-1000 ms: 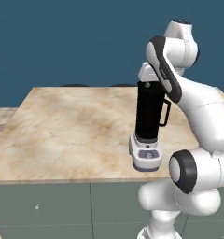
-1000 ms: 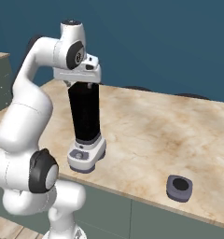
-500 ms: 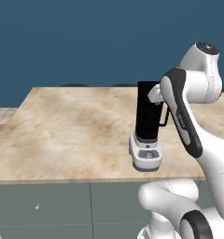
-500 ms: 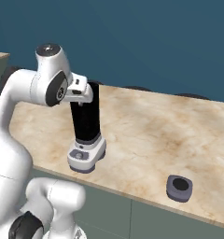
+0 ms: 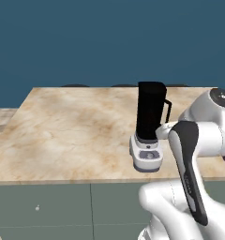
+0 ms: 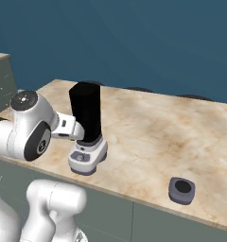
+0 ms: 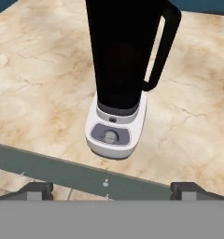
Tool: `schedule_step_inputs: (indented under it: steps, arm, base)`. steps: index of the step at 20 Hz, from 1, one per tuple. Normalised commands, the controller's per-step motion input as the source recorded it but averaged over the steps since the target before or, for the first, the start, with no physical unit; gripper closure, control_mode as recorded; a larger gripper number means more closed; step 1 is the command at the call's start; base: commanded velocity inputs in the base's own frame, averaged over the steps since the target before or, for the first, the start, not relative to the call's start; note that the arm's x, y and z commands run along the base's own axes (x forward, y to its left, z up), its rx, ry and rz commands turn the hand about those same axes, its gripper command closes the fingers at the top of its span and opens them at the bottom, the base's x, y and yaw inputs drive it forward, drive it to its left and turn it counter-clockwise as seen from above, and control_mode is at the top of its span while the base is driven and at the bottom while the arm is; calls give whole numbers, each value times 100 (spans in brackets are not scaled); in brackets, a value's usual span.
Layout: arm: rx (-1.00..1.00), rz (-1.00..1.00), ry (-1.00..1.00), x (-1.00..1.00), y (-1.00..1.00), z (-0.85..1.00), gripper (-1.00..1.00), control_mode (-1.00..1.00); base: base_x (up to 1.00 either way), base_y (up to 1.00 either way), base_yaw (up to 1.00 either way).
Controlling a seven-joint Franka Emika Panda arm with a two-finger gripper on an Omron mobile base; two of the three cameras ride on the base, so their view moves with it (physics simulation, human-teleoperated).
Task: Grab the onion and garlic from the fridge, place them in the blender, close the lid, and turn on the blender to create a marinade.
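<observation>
Facing blender (image 7: 118,84), gripper (image 7: 111,189) wide

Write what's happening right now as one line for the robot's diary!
gripper: open, empty, facing blender | blender: upright on counter, jar top uncovered | lid: on counter, apart from blender

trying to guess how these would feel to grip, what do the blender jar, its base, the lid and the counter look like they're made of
Blender jar: opaque black, matte, probably plastic; no see-through or shine.
Base: smooth white-grey, looks like moulded plastic, with a grey button panel.
Lid: grey-lilac with a dark centre, dull; plastic or rubber, unclear.
Counter: beige with brown veining, looks like polished marble or stone.
</observation>
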Motion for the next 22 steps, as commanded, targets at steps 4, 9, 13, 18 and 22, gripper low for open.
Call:
schedule_step_inputs:
  steps: [4,9,13,18,22]
  arm:
    - [-6,0,3,-18,24,-30,-100,-100]
    - [0,0,2,0,8,-4,-100,-100]
    - [0,0,1,-13,0,-1,-100,-100]
    - [1,0,-2,-13,0,0,-100,100]
    - [0,0,0,0,0,0,-100,100]
  base:
    - [0,0,0]
    - [0,0,0]
    - [0,0,0]
    - [-62,22,0]
    - [-58,78,-7]
